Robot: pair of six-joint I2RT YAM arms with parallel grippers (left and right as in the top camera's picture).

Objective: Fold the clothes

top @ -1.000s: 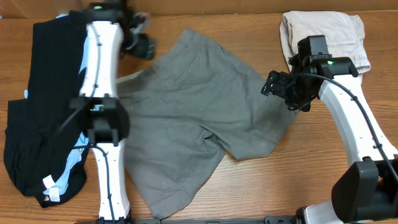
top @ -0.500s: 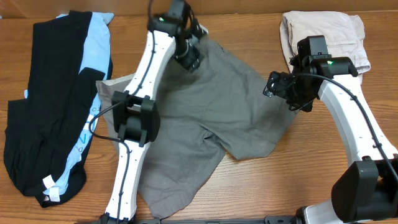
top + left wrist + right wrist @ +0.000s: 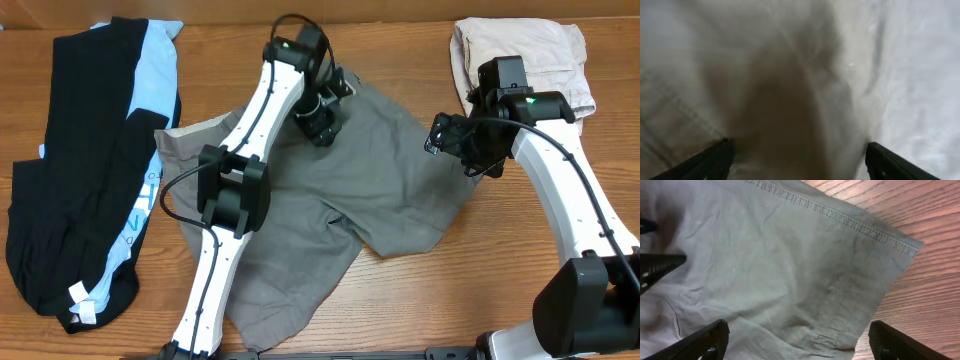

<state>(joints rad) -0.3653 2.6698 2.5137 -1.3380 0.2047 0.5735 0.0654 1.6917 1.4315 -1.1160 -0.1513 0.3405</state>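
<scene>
The taupe-grey shorts (image 3: 330,195) lie spread and rumpled across the middle of the table. My left gripper (image 3: 322,120) hangs open just over their upper part; its wrist view shows blurred grey cloth (image 3: 790,90) between the wide-apart fingers (image 3: 797,160). My right gripper (image 3: 445,140) is open over the shorts' right edge; its wrist view shows a hemmed corner of the shorts (image 3: 790,270) lying on the wood between its fingers (image 3: 797,342). Folded beige shorts (image 3: 520,55) lie at the back right. Black and light-blue garments (image 3: 85,170) lie piled at the left.
The wooden table (image 3: 500,260) shows bare at the front right and along the back edge. The two arm bases stand at the front edge, left and right of the grey shorts.
My left arm has swung from the back left, over the black pile, rightward to the upper part of the grey shorts. The right arm has held still.
</scene>
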